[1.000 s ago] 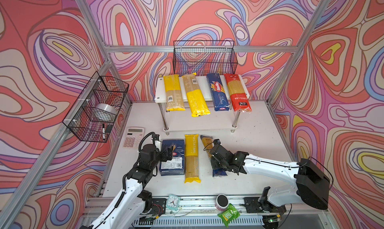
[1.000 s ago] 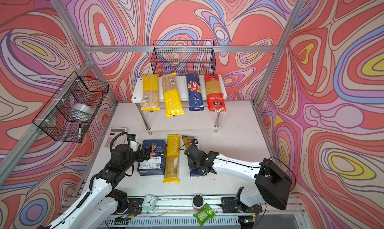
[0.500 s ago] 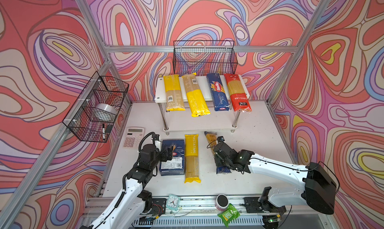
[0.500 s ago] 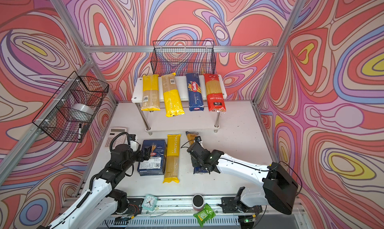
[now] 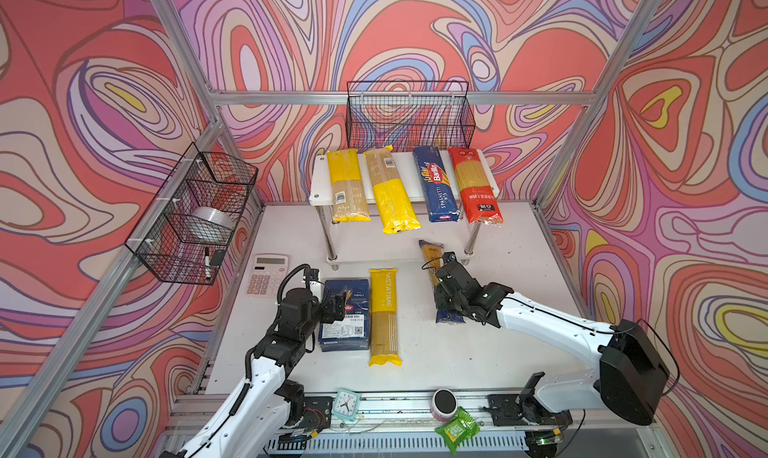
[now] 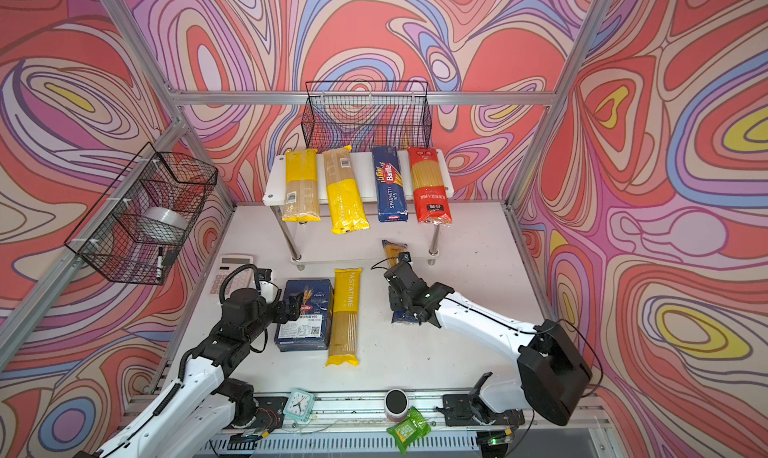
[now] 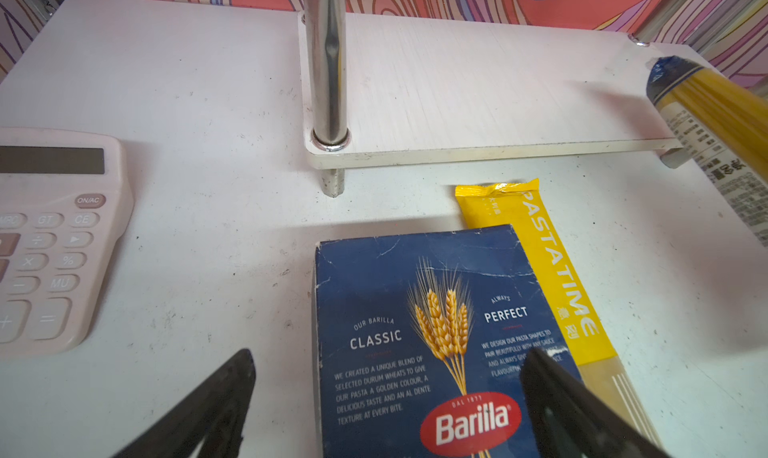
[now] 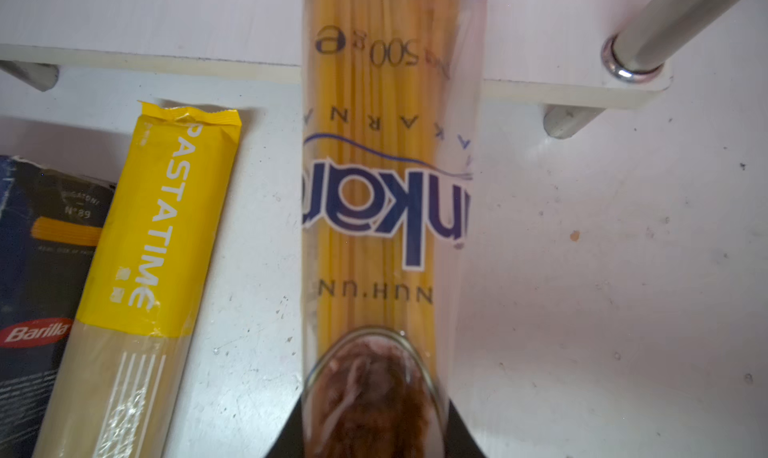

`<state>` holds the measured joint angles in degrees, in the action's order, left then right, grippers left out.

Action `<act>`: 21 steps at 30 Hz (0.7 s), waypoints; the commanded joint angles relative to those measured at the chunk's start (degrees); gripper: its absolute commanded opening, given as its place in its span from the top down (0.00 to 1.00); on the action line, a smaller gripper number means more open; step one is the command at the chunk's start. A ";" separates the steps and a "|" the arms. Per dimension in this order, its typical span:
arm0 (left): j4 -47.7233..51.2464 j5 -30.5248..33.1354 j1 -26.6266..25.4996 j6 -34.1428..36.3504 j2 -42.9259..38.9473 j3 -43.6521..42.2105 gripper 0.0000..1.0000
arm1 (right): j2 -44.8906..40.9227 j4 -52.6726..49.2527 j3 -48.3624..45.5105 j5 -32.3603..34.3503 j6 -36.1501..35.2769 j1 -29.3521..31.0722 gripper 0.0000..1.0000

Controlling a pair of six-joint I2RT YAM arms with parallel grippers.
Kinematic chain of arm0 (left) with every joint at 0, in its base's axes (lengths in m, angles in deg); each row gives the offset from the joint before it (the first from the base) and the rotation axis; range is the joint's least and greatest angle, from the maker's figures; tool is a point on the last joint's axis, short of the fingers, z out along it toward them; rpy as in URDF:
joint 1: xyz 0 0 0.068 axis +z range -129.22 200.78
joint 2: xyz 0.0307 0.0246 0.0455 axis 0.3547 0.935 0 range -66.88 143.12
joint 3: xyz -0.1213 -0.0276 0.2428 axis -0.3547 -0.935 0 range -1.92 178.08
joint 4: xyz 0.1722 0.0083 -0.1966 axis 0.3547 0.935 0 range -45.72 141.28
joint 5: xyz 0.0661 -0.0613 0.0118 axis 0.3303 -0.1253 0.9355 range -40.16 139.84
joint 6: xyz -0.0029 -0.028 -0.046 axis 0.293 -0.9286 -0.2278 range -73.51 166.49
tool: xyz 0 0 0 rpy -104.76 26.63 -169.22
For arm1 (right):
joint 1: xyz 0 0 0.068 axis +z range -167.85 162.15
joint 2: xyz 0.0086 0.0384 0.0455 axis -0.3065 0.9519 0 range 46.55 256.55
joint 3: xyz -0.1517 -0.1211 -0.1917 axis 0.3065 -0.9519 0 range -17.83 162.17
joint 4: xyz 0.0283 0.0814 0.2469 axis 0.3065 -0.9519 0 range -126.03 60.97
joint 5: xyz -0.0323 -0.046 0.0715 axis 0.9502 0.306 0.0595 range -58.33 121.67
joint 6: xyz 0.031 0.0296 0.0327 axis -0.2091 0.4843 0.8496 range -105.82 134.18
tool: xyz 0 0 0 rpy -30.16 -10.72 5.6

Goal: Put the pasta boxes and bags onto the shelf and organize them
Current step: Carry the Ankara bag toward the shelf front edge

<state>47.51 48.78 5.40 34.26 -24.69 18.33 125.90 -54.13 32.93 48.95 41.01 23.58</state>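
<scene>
the right hand [image 5: 445,287] is clamped around the dark blue-gold bag [image 8: 382,186], a finger on each long side. the bag's far end reaches over the front edge of the lower board of the shelf [image 5: 320,186]. the left hand [image 7: 390,410] is spread wide over the navy barilla box [image 5: 349,331], which lies flat on the counter [image 5: 498,352] with the pasta time bag [image 5: 384,314] right against it. on the top board lie two yellow-and-clear bags [image 5: 347,186] [image 5: 392,190], the barilla spaghetti box [image 5: 436,184] and the red-and-clear bag [image 5: 476,186].
</scene>
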 commanded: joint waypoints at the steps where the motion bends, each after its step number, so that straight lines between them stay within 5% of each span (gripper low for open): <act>1: -0.08 -0.08 0.18 0.19 -0.27 1.02 0.00 | 0.69 7.84 3.84 2.54 -2.73 -1.76 1.00; 21: -0.13 -0.10 0.20 0.19 -0.27 1.00 0.00 | 13.23 12.08 14.11 1.56 -9.70 -12.47 1.00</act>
<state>47.51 48.78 5.40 34.26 -24.69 18.33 139.13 -48.06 43.25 48.71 32.90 12.50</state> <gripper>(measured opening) 0.994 0.291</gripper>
